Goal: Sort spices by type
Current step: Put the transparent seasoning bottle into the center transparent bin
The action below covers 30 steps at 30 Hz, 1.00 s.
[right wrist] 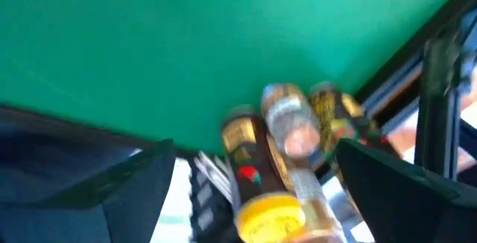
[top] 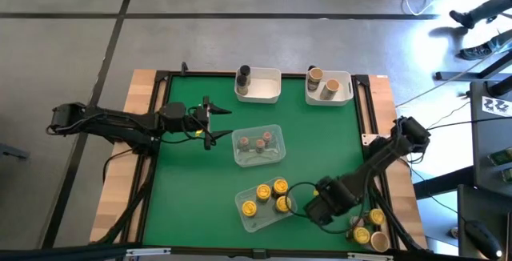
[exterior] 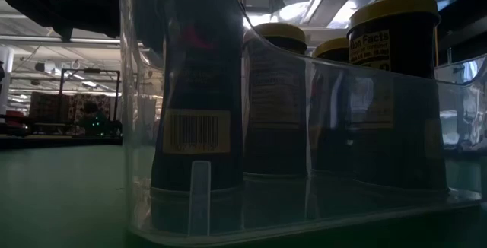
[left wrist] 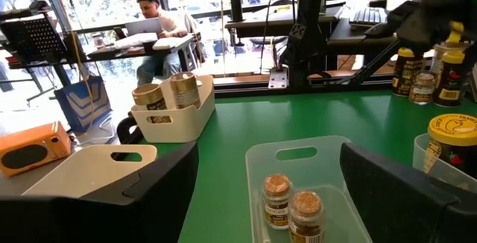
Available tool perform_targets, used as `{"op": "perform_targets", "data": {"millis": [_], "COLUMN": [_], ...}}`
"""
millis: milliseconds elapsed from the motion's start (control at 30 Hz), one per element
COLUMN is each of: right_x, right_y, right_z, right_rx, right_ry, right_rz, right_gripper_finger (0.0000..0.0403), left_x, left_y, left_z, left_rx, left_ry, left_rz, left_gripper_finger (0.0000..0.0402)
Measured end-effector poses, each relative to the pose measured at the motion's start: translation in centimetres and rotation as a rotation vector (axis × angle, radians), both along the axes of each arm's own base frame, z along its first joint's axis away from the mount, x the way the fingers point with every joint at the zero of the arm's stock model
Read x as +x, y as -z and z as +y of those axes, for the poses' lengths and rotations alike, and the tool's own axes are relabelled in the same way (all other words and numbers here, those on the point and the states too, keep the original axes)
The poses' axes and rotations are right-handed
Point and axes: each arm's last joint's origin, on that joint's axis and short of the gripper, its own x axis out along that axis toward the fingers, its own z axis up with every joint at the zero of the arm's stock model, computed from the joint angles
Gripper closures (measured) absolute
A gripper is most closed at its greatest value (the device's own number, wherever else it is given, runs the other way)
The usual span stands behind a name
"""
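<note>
My left gripper [top: 210,122] is open and empty over the green mat, just left of a clear tray [top: 276,133] holding reddish-brown-topped jars [left wrist: 291,209]. Its fingers [left wrist: 149,191] stand wide apart. My right gripper [top: 336,217] is open at the near right, pointing at several loose jars [top: 364,230] by the table's near right corner. In the right wrist view a yellow-lidded jar [right wrist: 268,213] and two others [right wrist: 291,127] show between the fingers, blurred. Yellow-lidded jars [top: 268,197] stand in a second clear tray [exterior: 304,202].
Two white bins stand at the far edge. One [top: 264,91] holds two dark grey jars [top: 242,74], the other [top: 340,93] holds tan-lidded jars [left wrist: 168,94]. A black frame [top: 376,117] borders the mat. A person sits at a desk beyond the table [left wrist: 153,19].
</note>
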Motion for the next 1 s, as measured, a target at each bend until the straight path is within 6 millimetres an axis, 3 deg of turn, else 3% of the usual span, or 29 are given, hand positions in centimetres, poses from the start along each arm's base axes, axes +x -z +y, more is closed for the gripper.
{"op": "perform_targets", "data": {"millis": [133, 467, 1000], "right_x": [-0.5, -1.7, -2.7], "right_y": [2.5, 6.4, 9.2], "right_z": [0.2, -1.1, -1.6], "right_rx": [0.098, 0.132, 0.209], "right_ry": [0.001, 0.076, 0.065], "right_rz": [0.06, 0.192, 0.204], "right_gripper_finger": [0.0031, 0.0031, 0.0031], "left_x": [0.0, 0.0, 0.0], "left_y": [0.0, 0.0, 0.0], "left_z": [0.0, 0.0, 0.0], "left_rx": [0.0, 0.0, 0.0], "left_ry": [0.0, 0.0, 0.0], "left_rz": [0.004, 0.002, 0.004], "left_gripper_finger": [0.0088, 0.0088, 0.0088]}}
